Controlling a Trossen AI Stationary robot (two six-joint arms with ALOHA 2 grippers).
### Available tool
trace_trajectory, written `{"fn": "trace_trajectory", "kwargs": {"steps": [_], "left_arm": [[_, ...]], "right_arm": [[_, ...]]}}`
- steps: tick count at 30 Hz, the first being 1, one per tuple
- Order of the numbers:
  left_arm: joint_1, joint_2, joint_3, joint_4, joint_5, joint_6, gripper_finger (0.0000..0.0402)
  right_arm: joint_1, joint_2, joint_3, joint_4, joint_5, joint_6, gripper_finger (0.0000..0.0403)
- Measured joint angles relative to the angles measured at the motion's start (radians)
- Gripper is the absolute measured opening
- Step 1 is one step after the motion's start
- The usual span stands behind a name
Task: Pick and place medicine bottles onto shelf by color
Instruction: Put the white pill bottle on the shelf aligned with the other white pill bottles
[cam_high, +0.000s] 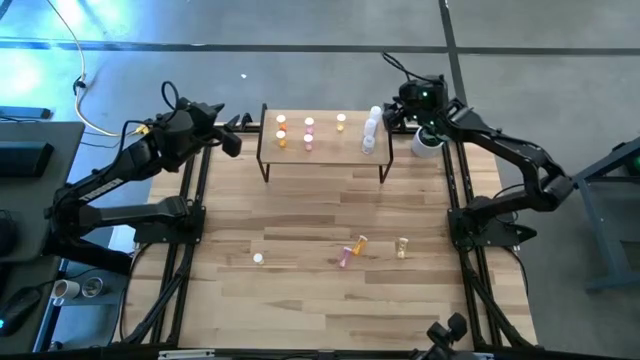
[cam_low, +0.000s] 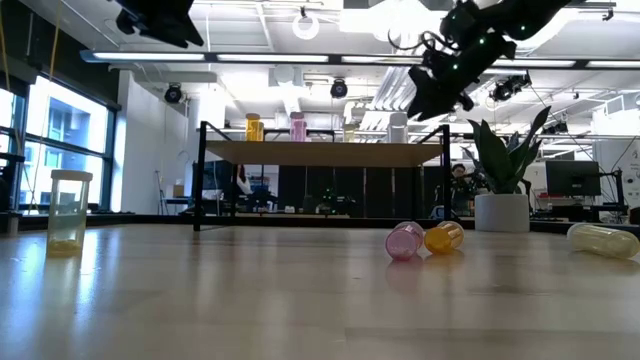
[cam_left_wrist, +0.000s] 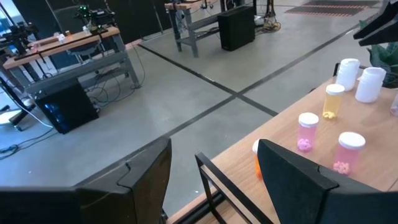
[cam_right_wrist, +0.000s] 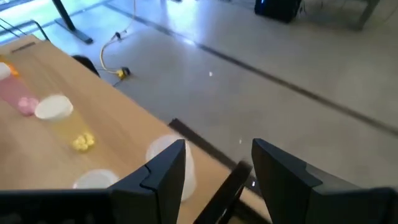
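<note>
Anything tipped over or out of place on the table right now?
Yes. A pink bottle and an orange bottle lie on their sides, touching, on the table; a pale bottle also lies tipped nearby. The shelf bottles stand upright.

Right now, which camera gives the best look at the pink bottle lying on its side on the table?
The low view: the tipped pink bottle lies large, touching an orange one. The high view shows it tiny; neither wrist view shows it.
</note>
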Motion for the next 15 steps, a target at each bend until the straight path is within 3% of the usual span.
{"fn": "trace_trajectory", "kwargs": {"steps": [5, 15], "left_arm": [[0.0, 0.025, 0.0, 0.002, 0.0, 0.0, 0.0227], [0.0, 0.043, 0.0, 0.074, -0.001, 0.001, 0.0227]], "right_arm": [[0.017, 0.024, 0.0, -0.03, 0.075, 0.065, 0.0177], [0.017, 0.027, 0.0, -0.037, 0.097, 0.104, 0.0177]]}}
